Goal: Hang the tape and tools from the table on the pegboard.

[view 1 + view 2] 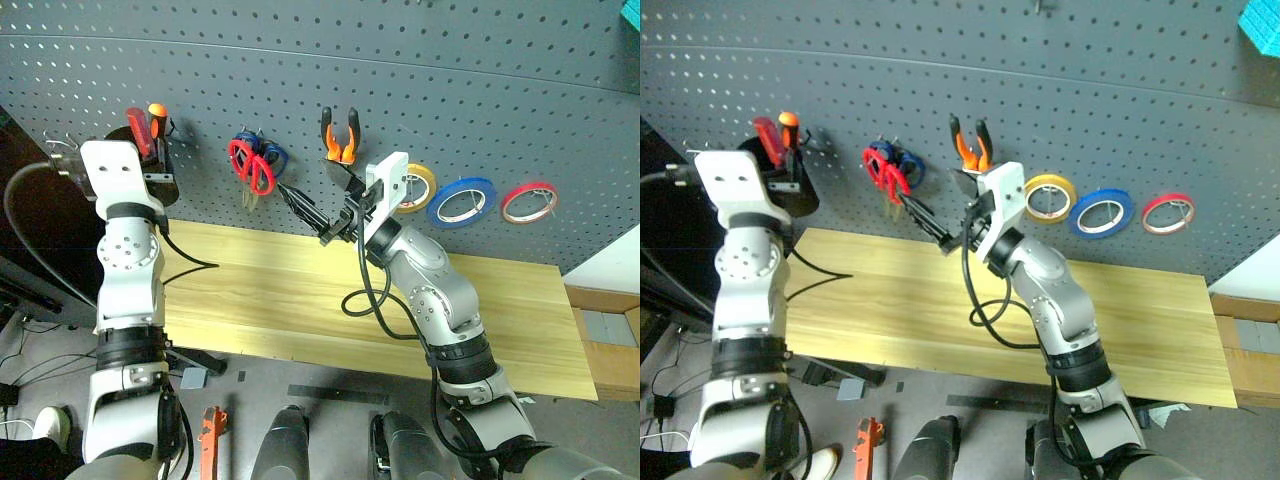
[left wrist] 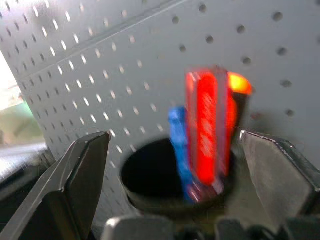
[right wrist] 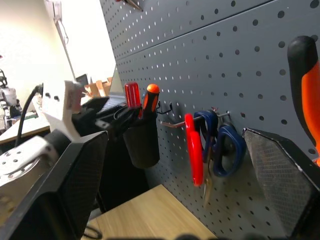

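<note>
Both jaws wide open.

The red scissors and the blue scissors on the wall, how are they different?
The red-handled scissors hang in front; the blue-handled scissors hang behind them, partly hidden. The red pair's handles are red, the blue pair's are blue. Both hang handles up, blades down, from the same spot on the pegboard, between the black cup and the pliers.
</note>
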